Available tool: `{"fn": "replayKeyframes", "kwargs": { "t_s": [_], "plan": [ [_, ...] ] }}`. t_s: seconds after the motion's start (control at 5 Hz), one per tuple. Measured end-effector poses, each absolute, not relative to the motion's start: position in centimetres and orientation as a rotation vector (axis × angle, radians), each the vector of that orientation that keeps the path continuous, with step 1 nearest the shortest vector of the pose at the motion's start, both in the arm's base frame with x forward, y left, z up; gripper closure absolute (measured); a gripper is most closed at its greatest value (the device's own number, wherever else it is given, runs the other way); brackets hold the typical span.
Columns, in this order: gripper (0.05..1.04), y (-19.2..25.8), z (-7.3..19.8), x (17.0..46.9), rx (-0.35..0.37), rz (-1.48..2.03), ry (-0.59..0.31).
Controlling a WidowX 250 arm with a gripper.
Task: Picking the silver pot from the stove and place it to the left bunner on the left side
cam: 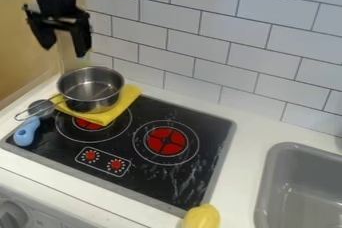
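Note:
The gripper hangs at the upper left, above the pot and a little to its left. It is open, its two fingers spread apart with nothing between them. Below it stands the silver pot, upright on a folded yellow cloth at the back left of the black stove. The pot's thin handle points toward the lower left. Cloth and pot cover the back part of the left burner, whose red centre shows partly in front of the cloth.
A blue-handled utensil lies at the stove's left edge, close to the pot's handle. The right burner is bare. A yellow object lies by the stove's front right corner, and a grey sink is at the right. Tiled wall stands behind.

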State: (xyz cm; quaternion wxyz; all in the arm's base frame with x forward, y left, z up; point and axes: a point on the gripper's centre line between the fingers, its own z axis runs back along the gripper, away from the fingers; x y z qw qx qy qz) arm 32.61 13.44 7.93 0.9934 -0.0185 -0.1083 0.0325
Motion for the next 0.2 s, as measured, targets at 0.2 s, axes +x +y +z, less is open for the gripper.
{"fn": "replayKeyframes", "kwargs": {
  "t_s": [0.2],
  "plan": [
    [0.085,13.42,8.05,32.58,-0.035,0.059,-0.220]
  ]
}}
